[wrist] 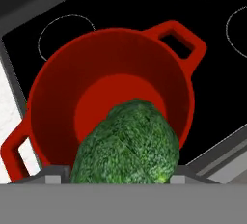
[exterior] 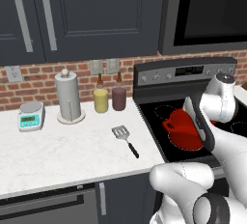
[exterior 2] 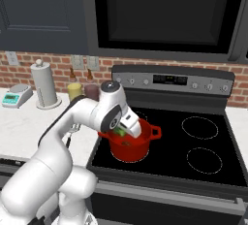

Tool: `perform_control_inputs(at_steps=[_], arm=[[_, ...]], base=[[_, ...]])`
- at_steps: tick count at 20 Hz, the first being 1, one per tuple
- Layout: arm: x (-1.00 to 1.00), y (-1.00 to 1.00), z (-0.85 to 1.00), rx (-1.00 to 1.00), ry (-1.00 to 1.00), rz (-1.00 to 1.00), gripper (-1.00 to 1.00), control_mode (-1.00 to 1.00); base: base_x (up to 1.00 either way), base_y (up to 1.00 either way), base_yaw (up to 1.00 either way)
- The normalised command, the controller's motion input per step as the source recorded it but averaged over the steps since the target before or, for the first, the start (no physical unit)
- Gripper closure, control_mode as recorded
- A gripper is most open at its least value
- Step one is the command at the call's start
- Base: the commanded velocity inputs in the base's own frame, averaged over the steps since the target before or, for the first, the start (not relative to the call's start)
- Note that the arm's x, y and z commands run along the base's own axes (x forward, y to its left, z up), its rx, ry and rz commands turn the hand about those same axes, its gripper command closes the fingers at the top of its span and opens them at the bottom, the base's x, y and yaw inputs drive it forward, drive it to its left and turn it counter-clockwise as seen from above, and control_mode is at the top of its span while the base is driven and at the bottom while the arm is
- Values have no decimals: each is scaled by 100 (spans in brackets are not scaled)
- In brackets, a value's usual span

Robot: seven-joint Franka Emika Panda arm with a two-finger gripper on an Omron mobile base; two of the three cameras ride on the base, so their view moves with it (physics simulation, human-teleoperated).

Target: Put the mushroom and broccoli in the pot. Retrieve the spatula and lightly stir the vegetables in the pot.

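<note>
My gripper (exterior 2: 125, 130) hangs just over the red pot (exterior 2: 129, 147), shut on the broccoli (wrist: 128, 146). In the hand view the dark green floret covers the near part of the pot (wrist: 111, 42), whose visible floor is bare red. The pot (exterior: 179, 130) stands on the front left burner of the stove, its loop handles at either side. The spatula (exterior: 124, 138) lies flat on the white counter left of the stove, its slotted metal head to the back and its black handle toward the front edge. The mushroom is out of view.
On the counter at the back stand a paper towel holder (exterior: 67, 96), a small kitchen scale (exterior: 30, 116), and a yellow bottle (exterior: 101, 98) beside a dark one (exterior: 119, 96). The black cooktop (exterior 2: 203, 141) has free burners to the right of the pot.
</note>
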Motion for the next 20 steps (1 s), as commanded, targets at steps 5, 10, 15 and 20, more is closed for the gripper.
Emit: perform_control_inputs(at_steps=[5, 10, 15, 20], arm=[[5, -8, -42, -7, 0, 0, 100, -100], [4, 0, -32, -1, 0, 0, 100, -100], [4, 0, -12, 0, 4, 0, 100, -100], [0, 0, -1, 0, 6, 0, -100, -100]], base=[[0, 0, 0], [0, 0, 0], [0, 0, 0], [0, 0, 0]])
